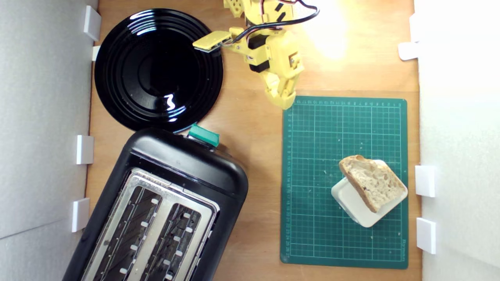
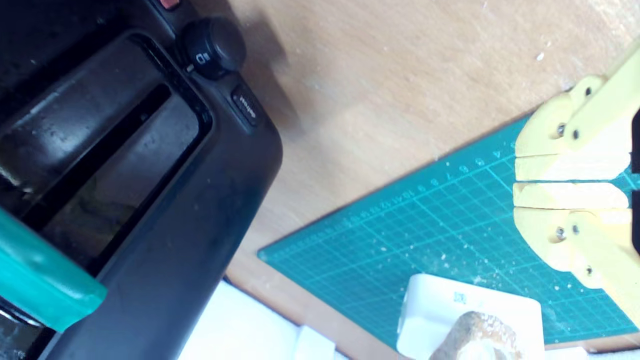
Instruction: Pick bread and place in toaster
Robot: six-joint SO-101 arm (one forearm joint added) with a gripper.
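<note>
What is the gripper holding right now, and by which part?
Nothing. The gripper is shut and empty; the bread lies apart on the white block.

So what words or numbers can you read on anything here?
Cutting mat: ruler numbers along its edge; "10", "9", "8", "7", "6" seem to read in the wrist view, the rest too small.
Toaster button: white word, too blurred to read.
Toaster knob: white mark, unclear.
White block: small printed square, unreadable.
</note>
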